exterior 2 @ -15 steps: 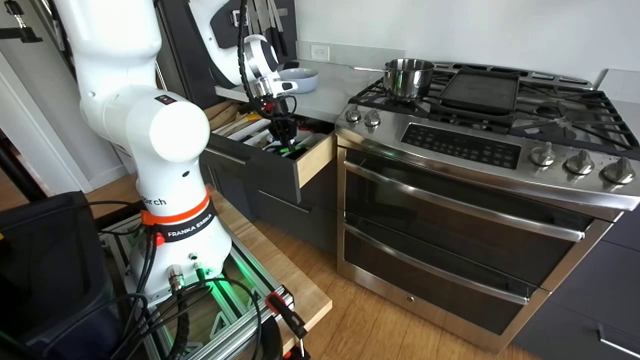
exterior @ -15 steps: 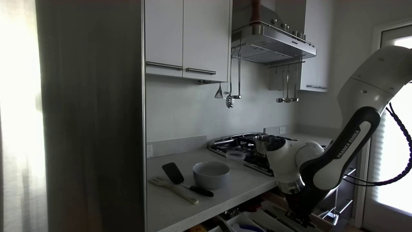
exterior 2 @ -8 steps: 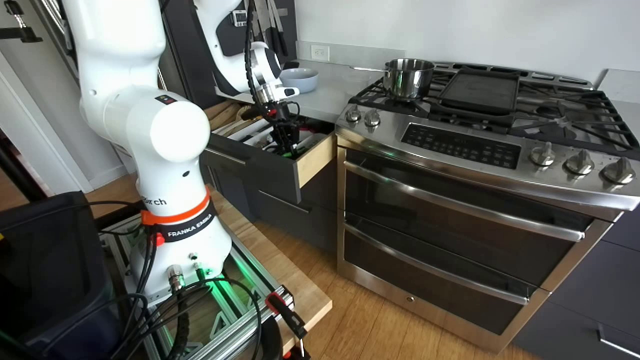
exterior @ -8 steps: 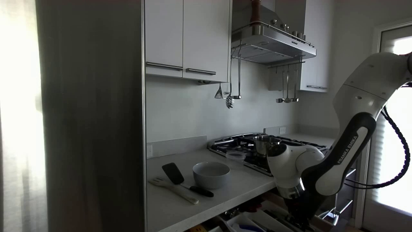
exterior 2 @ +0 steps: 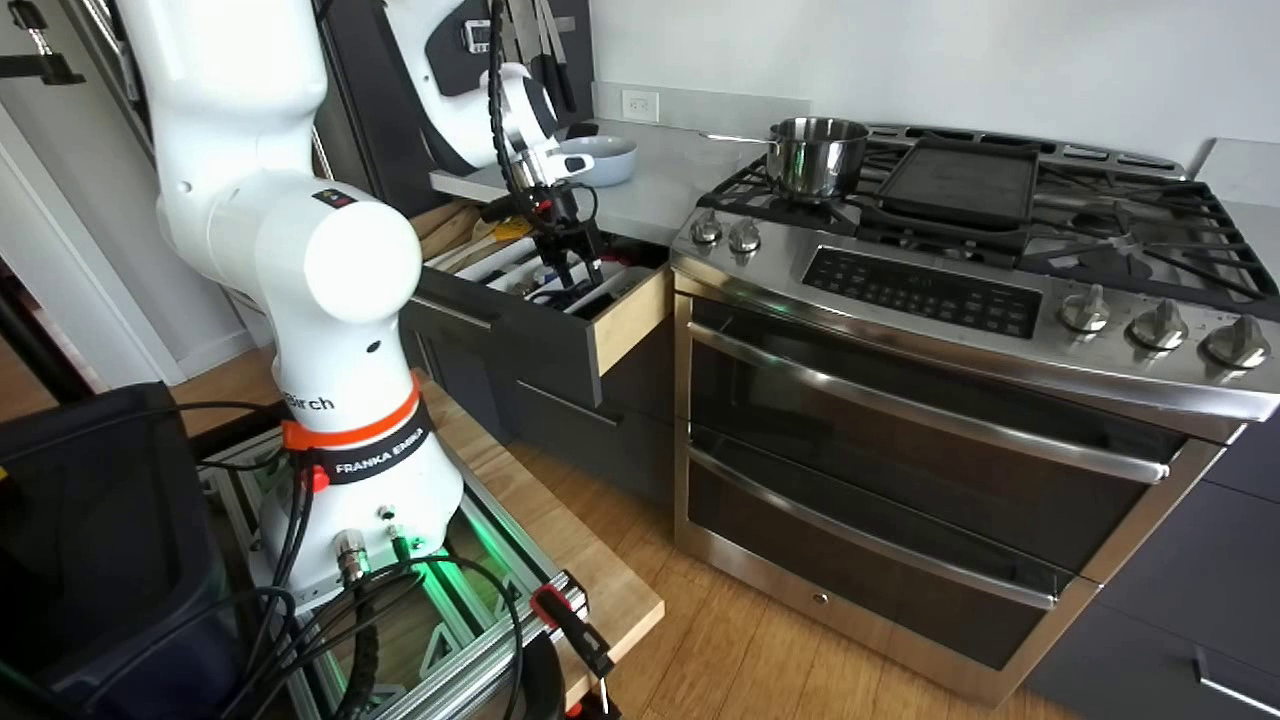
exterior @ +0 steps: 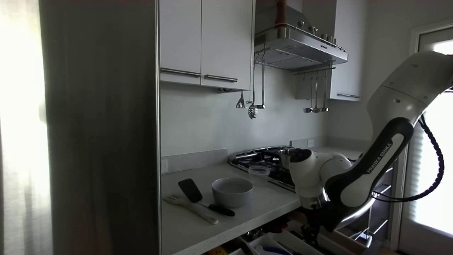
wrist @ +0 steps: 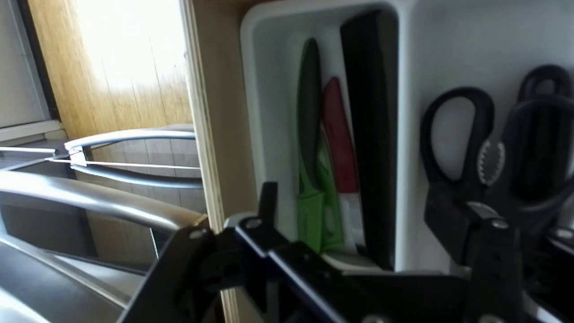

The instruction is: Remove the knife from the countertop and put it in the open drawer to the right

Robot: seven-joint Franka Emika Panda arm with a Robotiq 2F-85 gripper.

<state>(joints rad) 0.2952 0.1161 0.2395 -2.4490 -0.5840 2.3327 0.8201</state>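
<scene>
The gripper [wrist: 358, 206] hangs over the pulled-out drawer [exterior 2: 550, 345], its fingers spread wide with nothing held between them. Below, in a white tray compartment, lies a slim knife [wrist: 310, 116], dark at one end and green at the other, apart from the fingertips. Another green piece rests partly under it. In an exterior view, the gripper [exterior 2: 581, 280] has its tips low inside the drawer, a gap showing between them. The pale countertop [exterior: 269, 203] runs behind the drawer; no knife shows on it.
Beside the knife lie a red-ended utensil [wrist: 341, 134] and a long black bar [wrist: 370, 134]. Black scissors [wrist: 457, 134] fill the adjoining compartment. The drawer's wooden side wall [wrist: 224, 112] stands close to a finger. A bowl [exterior: 232, 193] and a spatula [exterior: 191, 190] sit on the countertop.
My gripper dipped slightly into the drawer, then opened and rose a little. The green thing seen at its tips earlier no longer shows there in an exterior view.
</scene>
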